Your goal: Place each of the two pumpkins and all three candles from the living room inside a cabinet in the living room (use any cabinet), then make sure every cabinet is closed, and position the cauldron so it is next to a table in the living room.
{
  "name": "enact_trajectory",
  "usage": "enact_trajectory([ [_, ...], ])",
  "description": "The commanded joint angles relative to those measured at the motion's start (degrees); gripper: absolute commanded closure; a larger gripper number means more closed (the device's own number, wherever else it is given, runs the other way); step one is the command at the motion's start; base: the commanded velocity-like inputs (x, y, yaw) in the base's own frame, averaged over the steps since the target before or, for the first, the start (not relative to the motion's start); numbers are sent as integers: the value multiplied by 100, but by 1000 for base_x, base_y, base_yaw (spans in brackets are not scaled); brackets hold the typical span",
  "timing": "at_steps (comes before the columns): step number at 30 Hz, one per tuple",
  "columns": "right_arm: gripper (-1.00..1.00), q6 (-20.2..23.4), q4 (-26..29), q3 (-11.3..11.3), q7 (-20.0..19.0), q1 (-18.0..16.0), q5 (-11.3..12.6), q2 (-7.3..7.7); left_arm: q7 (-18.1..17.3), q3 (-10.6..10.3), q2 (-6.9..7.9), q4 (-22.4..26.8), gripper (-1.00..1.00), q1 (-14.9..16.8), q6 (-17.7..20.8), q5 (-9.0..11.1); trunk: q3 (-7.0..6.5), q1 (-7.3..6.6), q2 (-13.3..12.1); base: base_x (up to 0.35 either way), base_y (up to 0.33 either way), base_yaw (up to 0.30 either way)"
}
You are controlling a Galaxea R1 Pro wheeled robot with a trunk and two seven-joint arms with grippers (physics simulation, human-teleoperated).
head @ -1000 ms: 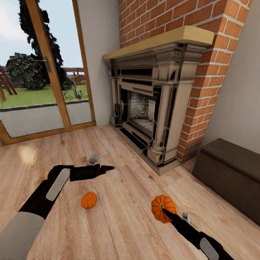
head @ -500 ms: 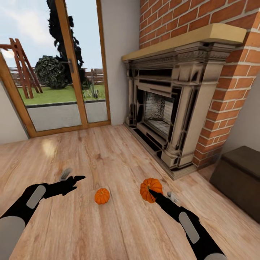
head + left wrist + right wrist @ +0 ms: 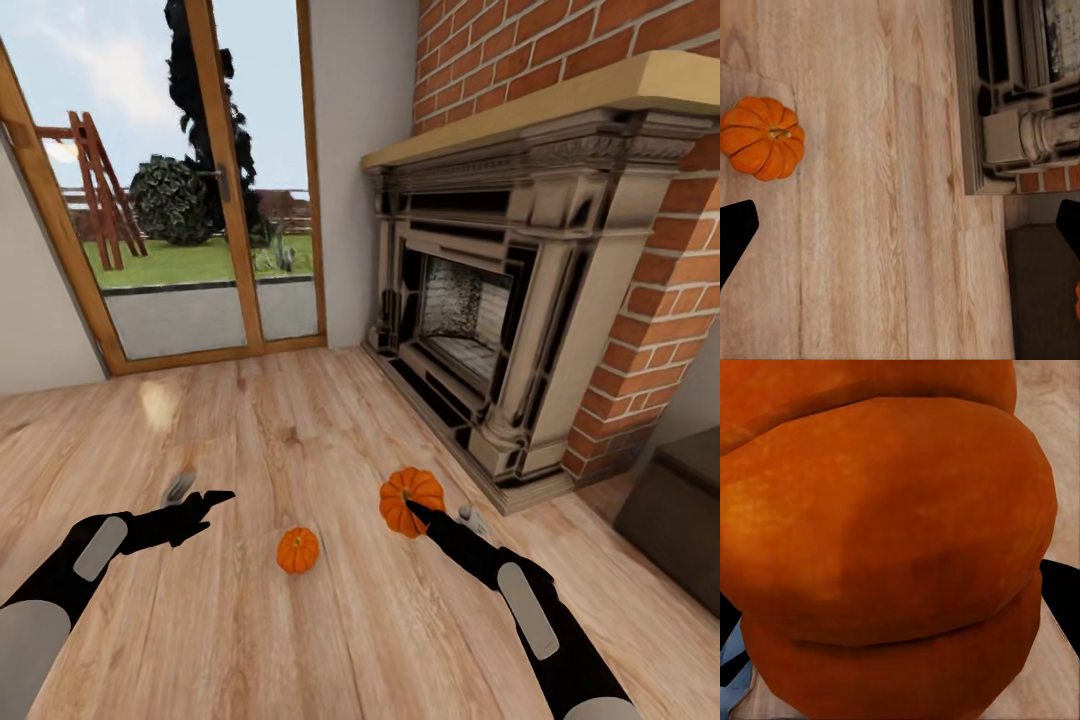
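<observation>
While the right gripper (image 3: 412,508) is clamping one pumpkin (image 3: 410,497), a deep hold is keeping it secure; the left gripper (image 3: 205,502) is gaping wide.

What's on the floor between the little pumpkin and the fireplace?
Just bare wooden floor between the pumpkin and the fireplace, seen in the left wrist view.

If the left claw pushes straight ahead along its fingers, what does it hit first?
Probably bare wooden floor: the left claw is open, and the loose pumpkin sits off to one side of its line, though depth is uncertain.
</observation>
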State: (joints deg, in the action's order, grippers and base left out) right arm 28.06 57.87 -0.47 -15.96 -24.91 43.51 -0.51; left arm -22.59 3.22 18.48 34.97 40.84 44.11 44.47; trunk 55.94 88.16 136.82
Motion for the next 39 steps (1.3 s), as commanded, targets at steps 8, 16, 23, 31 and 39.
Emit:
enact_trajectory([
  [8,100,113,230,-13,20,17,69,-2,-37,21,0,1,-100,3,40,0,5,1,2,261,-65,17],
  [16,100,128,252,-21,32,21,70,-1,-50,22,26,-6,-100,3,60,0,5,1,2,268,-189,1],
  [23,100,129,243,-16,35,22,63,-1,-60,29,35,-2,-100,3,62,7,5,1,2,270,-167,0],
  [31,100,129,217,-14,39,22,57,-1,-59,94,41,1,-100,3,63,12,5,1,2,283,88,0],
  [39,100,129,208,-16,40,22,52,-1,-72,384,34,1,-100,3,68,17,5,1,2,67,36,0],
])
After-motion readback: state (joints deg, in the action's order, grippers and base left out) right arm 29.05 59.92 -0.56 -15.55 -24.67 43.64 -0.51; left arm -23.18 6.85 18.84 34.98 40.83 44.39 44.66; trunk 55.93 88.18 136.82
